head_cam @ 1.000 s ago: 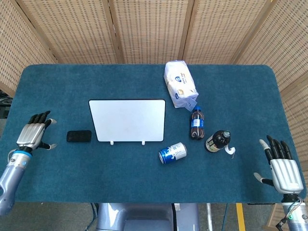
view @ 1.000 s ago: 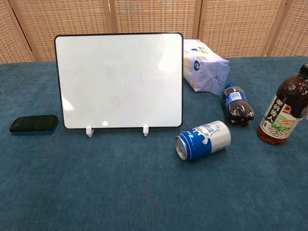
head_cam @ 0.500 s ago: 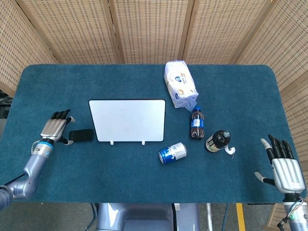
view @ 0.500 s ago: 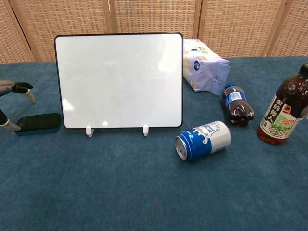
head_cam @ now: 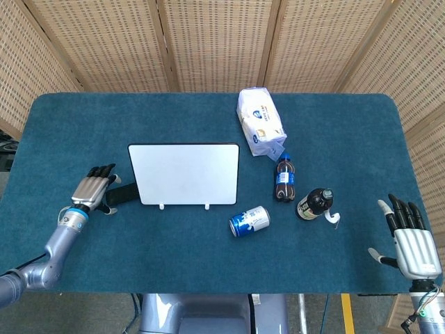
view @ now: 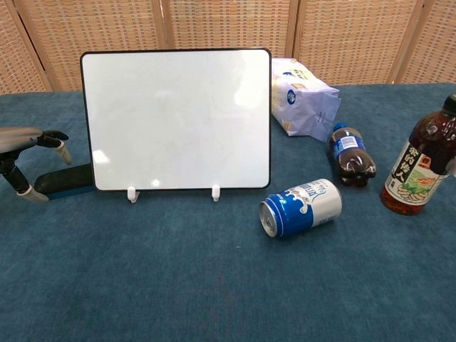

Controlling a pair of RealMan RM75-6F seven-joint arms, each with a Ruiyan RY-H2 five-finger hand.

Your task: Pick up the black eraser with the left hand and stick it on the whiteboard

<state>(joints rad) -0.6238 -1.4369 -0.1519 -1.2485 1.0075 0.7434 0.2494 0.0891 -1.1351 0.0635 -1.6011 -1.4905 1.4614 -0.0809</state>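
The black eraser point(head_cam: 125, 193) point(view: 69, 181) lies flat on the blue cloth, its right end touching the left edge of the whiteboard point(head_cam: 184, 174) point(view: 177, 117). The whiteboard stands upright on two small white feet. My left hand point(head_cam: 93, 189) point(view: 27, 153) hovers over the eraser's left end. Its fingers point(view: 60, 140) are spread above the eraser and its thumb sits in front, not closed on it. The left part of the eraser shows between the thumb and fingers in the head view. My right hand point(head_cam: 410, 241) rests open at the table's near right corner, holding nothing.
A blue can point(head_cam: 249, 220) point(view: 301, 206) lies on its side right of the board. A cola bottle point(head_cam: 284, 179) point(view: 350, 156) lies beyond it, a dark tea bottle point(head_cam: 314, 204) point(view: 420, 162) stands upright, and a white bag point(head_cam: 260, 122) point(view: 303, 100) sits behind. Wicker screens back the table.
My left hand has moved right from the table's left edge to over the eraser. The eraser has shifted slightly right, up against the whiteboard. The right hand barely moved.
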